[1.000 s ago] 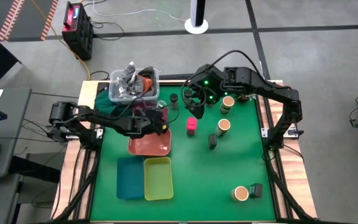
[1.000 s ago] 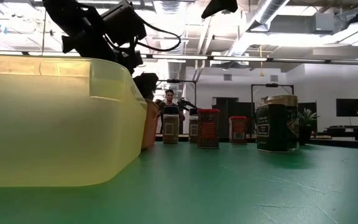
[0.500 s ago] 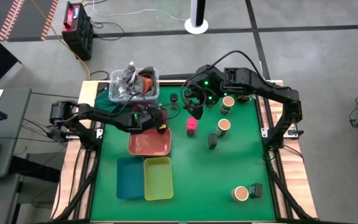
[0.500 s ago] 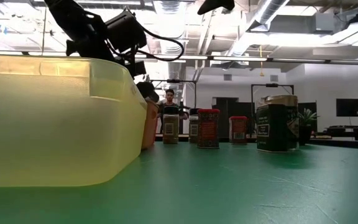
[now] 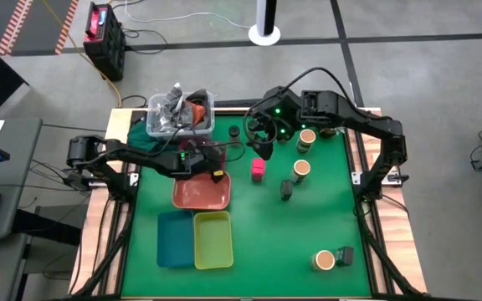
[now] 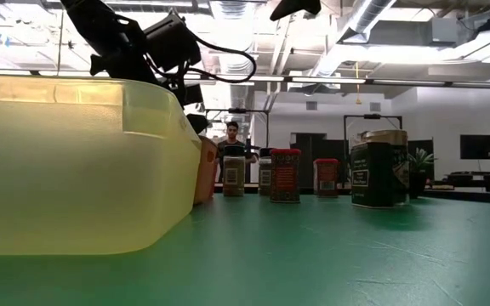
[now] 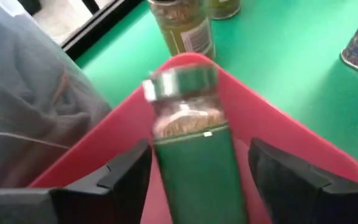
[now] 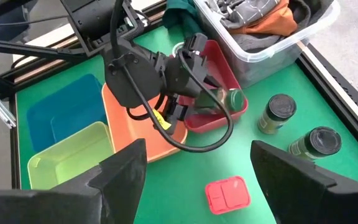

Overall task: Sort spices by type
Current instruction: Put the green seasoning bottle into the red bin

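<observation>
Let go between the opening fingers of the left gripper (image 7: 191,180): a green-lidded spice jar (image 7: 188,118), long axis pointing straight ahead, dropping into the pink tray (image 7: 278,130). Probably only opening fully and backing away needed. Right gripper (image 5: 260,138) open and empty, waiting near the magenta box (image 5: 258,170).

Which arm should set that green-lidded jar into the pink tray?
The left. Its end effector is already releasing the green-lidded jar into the pink tray. The right end effector is empty, open, hovering near the loose spices further back.
</observation>
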Motion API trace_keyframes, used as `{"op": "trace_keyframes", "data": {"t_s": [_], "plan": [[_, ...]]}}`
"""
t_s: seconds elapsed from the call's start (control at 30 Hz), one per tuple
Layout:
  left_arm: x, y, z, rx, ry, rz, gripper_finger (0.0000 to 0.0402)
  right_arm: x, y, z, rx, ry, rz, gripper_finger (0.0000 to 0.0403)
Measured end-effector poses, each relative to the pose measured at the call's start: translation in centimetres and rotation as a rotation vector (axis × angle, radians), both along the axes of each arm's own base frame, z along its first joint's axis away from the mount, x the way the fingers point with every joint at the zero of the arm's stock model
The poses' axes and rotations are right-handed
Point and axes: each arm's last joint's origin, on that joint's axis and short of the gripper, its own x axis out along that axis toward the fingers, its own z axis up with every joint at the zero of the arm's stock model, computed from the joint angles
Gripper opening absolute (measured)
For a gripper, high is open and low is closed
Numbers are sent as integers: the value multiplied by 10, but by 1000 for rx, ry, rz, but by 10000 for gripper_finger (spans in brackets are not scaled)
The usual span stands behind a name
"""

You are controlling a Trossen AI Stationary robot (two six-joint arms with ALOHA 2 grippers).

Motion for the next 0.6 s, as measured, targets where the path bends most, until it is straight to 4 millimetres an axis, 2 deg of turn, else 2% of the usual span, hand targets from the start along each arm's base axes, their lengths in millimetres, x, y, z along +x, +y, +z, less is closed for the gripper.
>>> {"op": "trace_keyframes", "data": {"t_s": [0.27,0.43,0.6], "plan": [[-4,-1,4,-31,6,-14,263,0,0,0,2,0,-3,313],[-2,3,30,-110,-65,-41,262,0,0,0,-9,1,-14,313],[11,21,59,-191,-7,-63,248,0,-1,0,-11,2,-14,313]]}}
